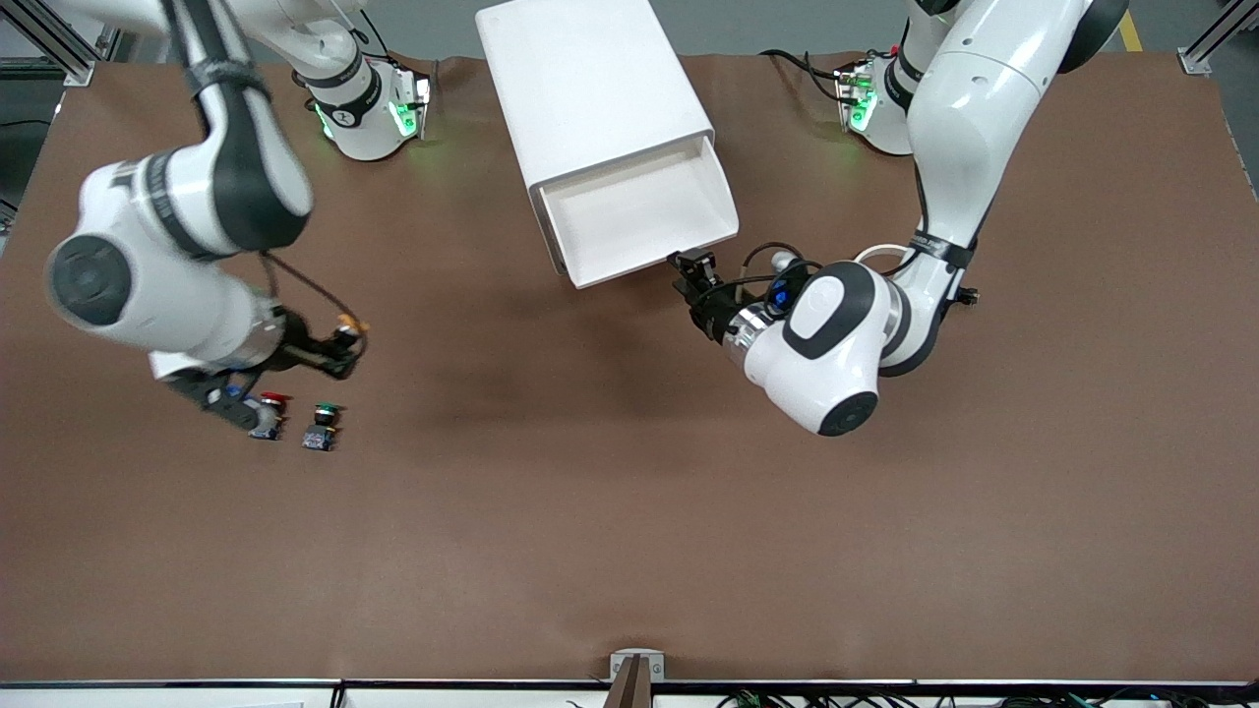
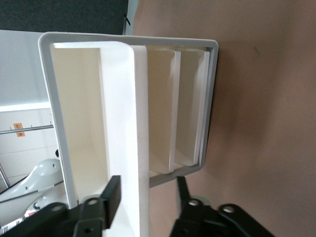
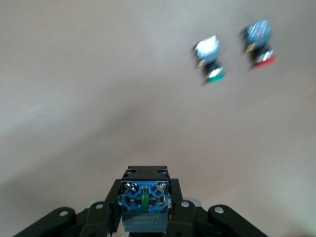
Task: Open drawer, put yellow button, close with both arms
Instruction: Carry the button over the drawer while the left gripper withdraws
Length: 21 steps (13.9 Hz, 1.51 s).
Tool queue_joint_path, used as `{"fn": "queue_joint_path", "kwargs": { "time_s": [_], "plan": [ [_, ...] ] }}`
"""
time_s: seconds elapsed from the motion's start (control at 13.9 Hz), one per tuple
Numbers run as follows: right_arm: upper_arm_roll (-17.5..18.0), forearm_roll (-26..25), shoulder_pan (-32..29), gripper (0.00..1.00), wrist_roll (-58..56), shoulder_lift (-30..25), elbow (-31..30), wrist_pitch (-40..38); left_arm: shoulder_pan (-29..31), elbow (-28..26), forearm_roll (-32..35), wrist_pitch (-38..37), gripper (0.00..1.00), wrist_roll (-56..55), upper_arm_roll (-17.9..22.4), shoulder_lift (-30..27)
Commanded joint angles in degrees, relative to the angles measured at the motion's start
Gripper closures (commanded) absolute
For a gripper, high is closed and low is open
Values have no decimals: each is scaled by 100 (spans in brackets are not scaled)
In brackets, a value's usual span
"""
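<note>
Tabletop [image 1: 629, 511]: brown matte covering, fills nearly the whole front view; slight wrinkle along the edge toward the arm bases. Soft shadows on it, light diffuse and even. Grey floor [image 1: 787, 25] above that edge, with a yellow floor marking [image 1: 1131, 31]. Aluminium frame profiles [image 1: 54, 44] at the corners. White rail [image 1: 295, 693] with a small metal bracket [image 1: 636, 669] along the camera-side edge.
</note>
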Motion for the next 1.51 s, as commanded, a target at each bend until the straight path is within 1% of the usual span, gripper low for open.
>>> {"fn": "queue_joint_path", "kwargs": {
  "time_s": [0.0,0.14,0.36,0.58,0.65,0.86,1.01,1.15,1.22,1.37,1.44],
  "plan": [
    [-93,79,950,100,1409,-203,-152,168,170,350,72,-61,0,36,6,7],
    [-102,27,1661,100,2167,-238,-160,414,434,508,89,-61,0,53,-21,-28],
    [-111,-35,2532,100,3291,-195,-152,915,996,535,98,-87,0,649,-38,-256],
    [-102,-254,3131,100,4092,-168,-134,1197,1435,535,133,-114,0,1011,-21,-467],
    [-102,-333,3307,100,4303,-159,-134,1232,1533,544,264,-114,0,1142,-3,-572],
    [-102,-605,3730,100,4936,-19,-73,1355,1779,553,1185,-122,0,2028,-3,-906],
    [-102,-703,3896,100,5219,200,85,1382,1797,544,2063,-157,0,2661,-12,-1030],
    [-102,-703,3994,100,5351,472,331,1373,1815,527,2723,-490,0,3258,-3,-1126],
    [-102,-712,4072,100,5412,587,384,1373,1815,518,2978,-622,0,3653,-12,-1214],
    [-111,-721,4161,100,5509,824,559,1373,1850,448,3086,-702,0,4365,6,-1416],
    [-111,-738,4248,100,5571,964,673,1373,1972,421,3095,-703,0,4665,-3,-1469]
  ]
}}
